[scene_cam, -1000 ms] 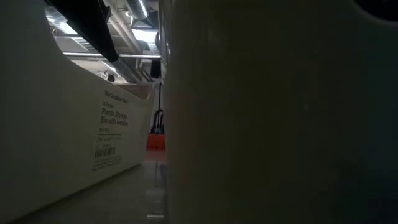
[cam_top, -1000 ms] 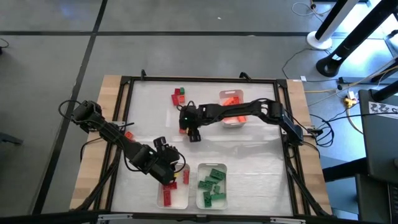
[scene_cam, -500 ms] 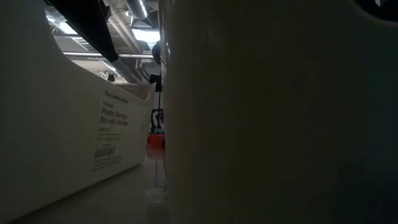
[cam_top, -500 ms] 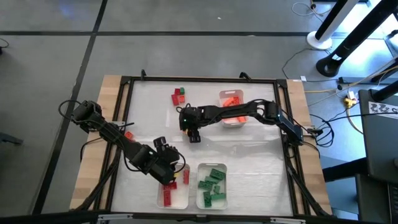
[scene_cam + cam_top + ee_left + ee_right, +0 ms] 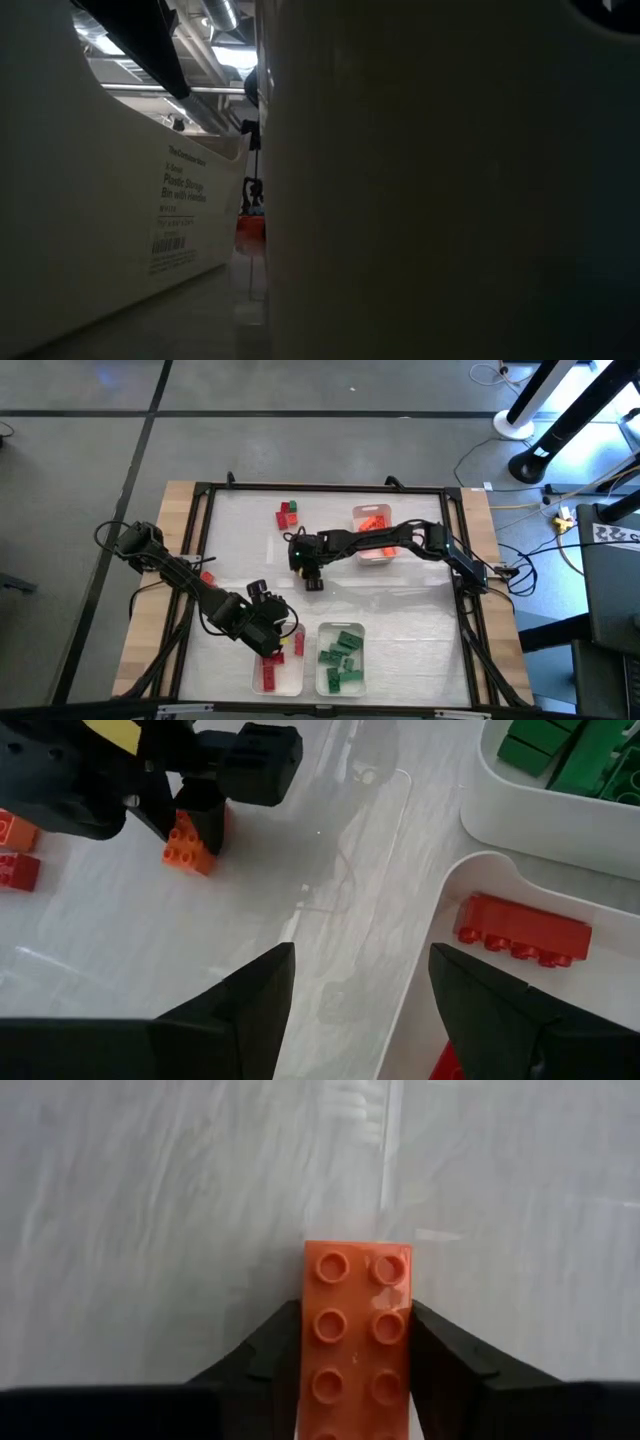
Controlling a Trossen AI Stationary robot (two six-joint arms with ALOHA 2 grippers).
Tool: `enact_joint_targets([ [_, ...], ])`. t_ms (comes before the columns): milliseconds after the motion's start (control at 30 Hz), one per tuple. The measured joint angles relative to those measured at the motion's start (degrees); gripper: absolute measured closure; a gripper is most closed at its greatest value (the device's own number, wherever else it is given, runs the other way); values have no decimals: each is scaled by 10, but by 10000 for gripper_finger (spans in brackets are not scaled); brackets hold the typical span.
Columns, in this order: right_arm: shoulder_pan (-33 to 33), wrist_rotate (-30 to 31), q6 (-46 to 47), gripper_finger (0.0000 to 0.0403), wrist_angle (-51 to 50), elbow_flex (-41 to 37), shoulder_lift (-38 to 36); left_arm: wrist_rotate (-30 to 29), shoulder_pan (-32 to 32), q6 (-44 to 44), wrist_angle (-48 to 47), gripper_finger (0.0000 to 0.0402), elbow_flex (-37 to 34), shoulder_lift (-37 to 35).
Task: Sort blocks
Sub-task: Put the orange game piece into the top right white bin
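My right gripper (image 5: pixel 306 567) hangs over the middle of the table, shut on an orange studded block (image 5: pixel 358 1335). The left wrist view also shows the block (image 5: pixel 190 840) beneath those dark fingers. My left gripper (image 5: pixel 272 644) is open (image 5: pixel 362 955) over the far rim of the white tray of red blocks (image 5: pixel 268 682); several red blocks lie on the tray floor. The tray of green blocks (image 5: pixel 340 658) stands beside it. The tray of orange blocks (image 5: pixel 372 556) sits farther off, under the right arm. Loose red and green blocks (image 5: pixel 287 513) lie near the far edge. My right gripper pinches the orange block by its two long sides (image 5: pixel 310 1350), one finger (image 5: pixel 275 1350) on each side. The fingers come from above, pointing down and lying along the block. The block has its studs toward the wrist camera; whether it touches the table I cannot tell.
A lone red block (image 5: pixel 207 576) lies by the table's left frame. Open white tabletop stretches between the right gripper and the two near trays. In the low view, tray walls (image 5: pixel 120 220) block nearly everything, leaving a narrow gap where the orange block (image 5: pixel 250 232) shows.
The right gripper has come down and closed on the orange block; the right arm's elbow has hardly moved. The left arm has stayed still over the red tray.
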Motion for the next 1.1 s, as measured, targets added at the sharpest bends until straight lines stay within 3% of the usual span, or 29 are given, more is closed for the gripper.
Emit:
enact_joint_targets([
  [300, -3, -2, -23, 251, -49, -1, -58, -9, 6, 4, -6, 180, 0, -1],
  [433, -8, -6, -33, 239, -107, -1, -103, -17, 21, 31, -7, 180, 0, -5],
  [567, -11, -3, -51, 254, -184, -1, -150, -17, 44, 55, -17, 180, 1, -17],
  [767, -12, 19, -59, 250, -310, 0, -216, -14, 78, 76, -68, 180, 1, -68],
  [933, -12, 82, -59, 239, -404, 0, -248, 70, 99, -21, -137, 180, 1, -125],
  [1100, -12, 163, -59, 252, -489, -2, -253, 140, 93, -109, -168, 180, 1, -150],
])
